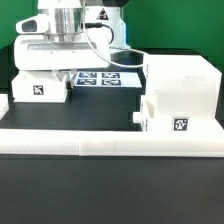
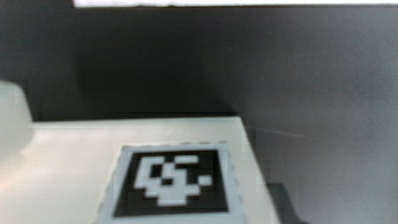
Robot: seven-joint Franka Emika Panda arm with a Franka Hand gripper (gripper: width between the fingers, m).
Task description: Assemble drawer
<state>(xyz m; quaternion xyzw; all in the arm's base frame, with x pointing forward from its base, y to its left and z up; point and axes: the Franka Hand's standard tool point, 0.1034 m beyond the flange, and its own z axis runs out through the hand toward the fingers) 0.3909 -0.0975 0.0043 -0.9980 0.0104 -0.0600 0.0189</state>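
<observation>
I see the boxy white plastic shell at the exterior view's right on the black bench; 1 tagged tray sits under the pincer, whose grip I cannot tell.

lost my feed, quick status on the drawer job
Hand low over left tray, grip hidden. Shell right, flat tagged plate beside it. Nothing in the way.

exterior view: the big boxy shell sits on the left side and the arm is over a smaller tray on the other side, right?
Sides are swapped. In the exterior view the boxy shell sits on that view's right, and the gripper is over the smaller tray on its left.
</observation>
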